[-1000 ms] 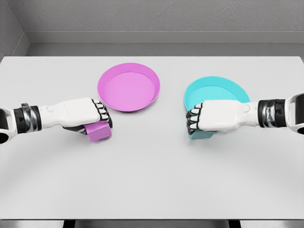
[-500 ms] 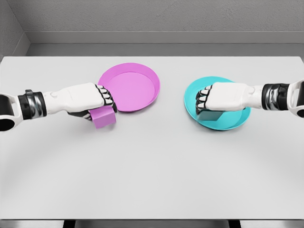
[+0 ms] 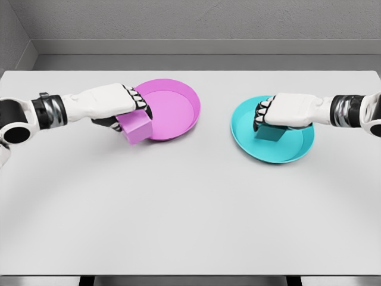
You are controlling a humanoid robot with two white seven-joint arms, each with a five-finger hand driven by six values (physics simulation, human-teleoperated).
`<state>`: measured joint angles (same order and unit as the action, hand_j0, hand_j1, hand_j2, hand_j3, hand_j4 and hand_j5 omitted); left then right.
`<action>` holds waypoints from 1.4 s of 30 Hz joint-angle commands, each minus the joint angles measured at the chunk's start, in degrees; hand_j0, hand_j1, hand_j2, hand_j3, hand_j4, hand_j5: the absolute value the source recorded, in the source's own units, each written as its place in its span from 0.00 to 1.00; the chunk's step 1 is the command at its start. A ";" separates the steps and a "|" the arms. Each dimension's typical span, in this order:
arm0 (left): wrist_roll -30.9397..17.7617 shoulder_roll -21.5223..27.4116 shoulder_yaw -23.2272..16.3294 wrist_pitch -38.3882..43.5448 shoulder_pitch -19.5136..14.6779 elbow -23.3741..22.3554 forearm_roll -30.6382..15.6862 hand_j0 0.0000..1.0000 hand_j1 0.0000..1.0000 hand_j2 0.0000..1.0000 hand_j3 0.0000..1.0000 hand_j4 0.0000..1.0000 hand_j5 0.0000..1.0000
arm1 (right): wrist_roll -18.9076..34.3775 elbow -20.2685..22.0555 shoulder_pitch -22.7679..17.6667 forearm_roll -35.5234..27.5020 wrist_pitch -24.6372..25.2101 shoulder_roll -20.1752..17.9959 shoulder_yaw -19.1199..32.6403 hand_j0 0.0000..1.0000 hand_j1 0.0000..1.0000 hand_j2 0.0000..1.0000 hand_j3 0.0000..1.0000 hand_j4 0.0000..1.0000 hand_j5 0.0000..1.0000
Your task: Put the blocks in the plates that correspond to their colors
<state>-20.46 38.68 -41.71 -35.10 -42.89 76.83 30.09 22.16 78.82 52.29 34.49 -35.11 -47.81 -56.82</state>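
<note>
Over the two plates, each hand grips a block of its plate's colour.

On the left side, the left hand point(image 3: 116, 101) has its fingers curled tight around the pink block point(image 3: 136, 127), which is tilted and sits at the near-left rim of the pink plate point(image 3: 178, 128), partly over the rim and partly over the table point(image 3: 190, 214); whether the block touches the rim cannot be told; the white left arm runs off toward the picture's left edge. On the right side, the right hand point(image 3: 286, 111) is clenched on the teal block point(image 3: 269, 132), which shows below the knuckles, inside the outline of the teal plate point(image 3: 286, 156); whether it rests on the plate's floor cannot be told; the right arm leaves at the right edge. The two plates stand well apart on the grey table, the pink one slightly farther back.
</note>
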 commanded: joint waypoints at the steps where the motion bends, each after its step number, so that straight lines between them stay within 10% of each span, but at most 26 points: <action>1: -0.54 -1.76 0.05 0.10 -0.35 -2.65 -0.30 0.60 0.60 0.60 0.60 0.60 0.60 | -0.01 -1.39 0.00 -0.12 0.11 0.26 0.13 0.61 0.61 0.61 0.61 0.61 0.61; 12: -2.30 -7.56 0.05 0.10 -5.10 -10.38 -0.30 0.60 0.60 0.60 0.60 0.60 0.60 | -0.01 -2.18 0.44 -0.12 0.11 0.35 1.36 0.82 0.82 0.82 0.82 0.82 0.82; 14: -2.30 -7.56 0.05 0.10 -5.19 -10.47 -0.30 0.67 0.67 0.67 0.67 0.67 0.67 | -0.10 -2.10 0.44 -0.12 0.11 0.35 1.45 0.99 0.99 0.99 0.99 0.99 0.99; 20: -2.13 -7.56 0.31 0.10 -5.54 -10.47 -0.74 1.00 1.00 1.00 1.00 1.00 1.00 | -0.19 -2.01 0.35 -0.30 0.11 0.35 2.24 1.00 1.00 1.00 1.00 1.00 1.00; 24: -1.95 -6.95 0.75 0.10 -5.54 -10.47 -1.26 1.00 1.00 1.00 1.00 1.00 1.00 | -0.45 -1.04 -0.61 -1.44 0.11 -4.39 8.82 1.00 1.00 1.00 1.00 1.00 1.00; 28: -1.95 -3.35 0.66 0.10 -5.10 -10.30 -6.00 1.00 1.00 1.00 1.00 1.00 1.00 | -0.72 1.60 -4.83 -6.19 0.11 -9.93 16.56 1.00 1.00 1.00 1.00 1.00 1.00; 42: -1.95 15.46 1.89 0.10 0.17 -11.61 -11.37 1.00 1.00 1.00 1.00 1.00 1.00 | -9.51 4.94 -27.24 -7.59 0.11 -9.84 38.98 1.00 1.00 1.00 1.00 1.00 1.00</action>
<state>-22.44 51.90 -40.15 -35.12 -42.63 65.75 19.30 13.11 83.44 24.61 27.63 -35.08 -57.58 -19.79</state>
